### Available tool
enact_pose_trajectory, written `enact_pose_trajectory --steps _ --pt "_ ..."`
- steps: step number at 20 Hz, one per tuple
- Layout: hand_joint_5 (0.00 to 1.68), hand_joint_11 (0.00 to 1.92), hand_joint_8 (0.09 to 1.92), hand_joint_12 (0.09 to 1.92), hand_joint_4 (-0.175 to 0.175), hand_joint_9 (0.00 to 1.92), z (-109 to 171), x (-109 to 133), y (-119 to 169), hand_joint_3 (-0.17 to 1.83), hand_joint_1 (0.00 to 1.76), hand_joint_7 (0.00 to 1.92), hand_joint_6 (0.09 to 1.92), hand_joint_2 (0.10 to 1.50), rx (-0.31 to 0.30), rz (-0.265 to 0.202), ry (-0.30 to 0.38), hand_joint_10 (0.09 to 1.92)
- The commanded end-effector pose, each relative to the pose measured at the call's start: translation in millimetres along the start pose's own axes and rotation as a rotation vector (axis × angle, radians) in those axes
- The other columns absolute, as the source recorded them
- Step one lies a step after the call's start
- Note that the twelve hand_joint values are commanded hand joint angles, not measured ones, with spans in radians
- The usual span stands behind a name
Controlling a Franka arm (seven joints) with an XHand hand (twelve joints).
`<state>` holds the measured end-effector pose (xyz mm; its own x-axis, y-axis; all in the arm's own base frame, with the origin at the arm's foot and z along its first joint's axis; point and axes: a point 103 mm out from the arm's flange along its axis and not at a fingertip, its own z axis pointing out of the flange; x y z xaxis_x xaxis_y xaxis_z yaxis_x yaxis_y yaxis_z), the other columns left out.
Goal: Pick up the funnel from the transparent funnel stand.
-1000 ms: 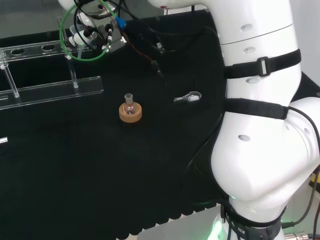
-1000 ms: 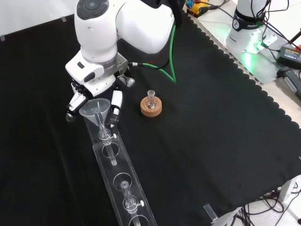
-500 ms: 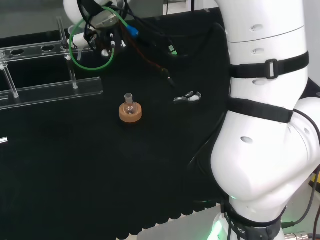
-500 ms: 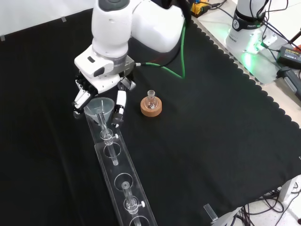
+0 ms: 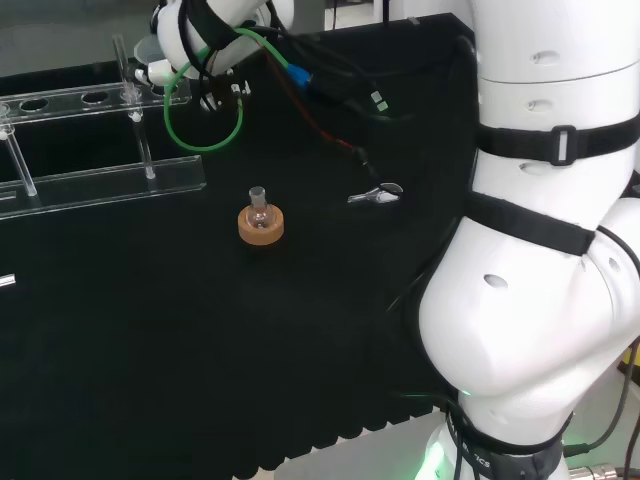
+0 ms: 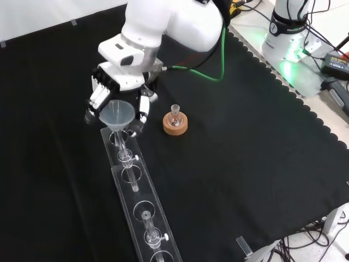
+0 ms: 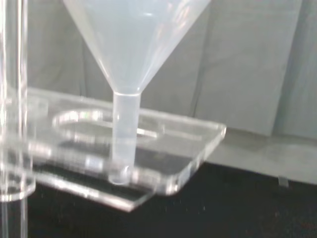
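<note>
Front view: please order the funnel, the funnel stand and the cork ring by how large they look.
1. Funnel stand, the long clear rack.
2. Funnel.
3. Cork ring, clearly smaller looking than the funnel.

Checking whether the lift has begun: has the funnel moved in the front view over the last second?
Yes. The funnel has risen and shifted slightly right against the transparent funnel stand; its stem has drawn up from the end hole.

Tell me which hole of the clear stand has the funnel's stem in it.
The end hole nearest the robot hand, at the top of the transparent stand in the front view. The funnel rises from it; the holes farther down the stand carry no funnel.
</note>
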<state>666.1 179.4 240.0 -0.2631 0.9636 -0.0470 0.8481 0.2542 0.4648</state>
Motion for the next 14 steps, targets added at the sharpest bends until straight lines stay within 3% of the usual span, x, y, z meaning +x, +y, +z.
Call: enact_pose_trajectory --steps 1,5,8,10,14 --pt "1.53 1.91 0.71 0.78 -0.175 1.92 -33 -8 7 0.59 1.23 1.76 0.14 0.62 -0.122 0.038 0.094 0.82" --pt "1.54 1.9 0.71 0.77 -0.175 1.92 -79 -19 12 0.61 1.23 1.77 0.14 0.61 -0.199 0.071 0.137 0.83" --pt "1.54 1.9 0.71 0.77 -0.175 1.92 -136 -37 5 0.62 1.23 1.78 0.13 0.6 -0.241 0.103 0.146 0.85" --pt "1.54 1.9 0.71 0.77 -0.175 1.92 -183 -53 -13 0.63 1.23 1.78 0.13 0.6 -0.217 0.106 0.113 0.85" --pt "1.55 1.89 0.71 0.77 -0.175 1.92 -237 -76 -65 0.65 1.23 1.79 0.13 0.59 -0.118 0.078 0.054 0.85"
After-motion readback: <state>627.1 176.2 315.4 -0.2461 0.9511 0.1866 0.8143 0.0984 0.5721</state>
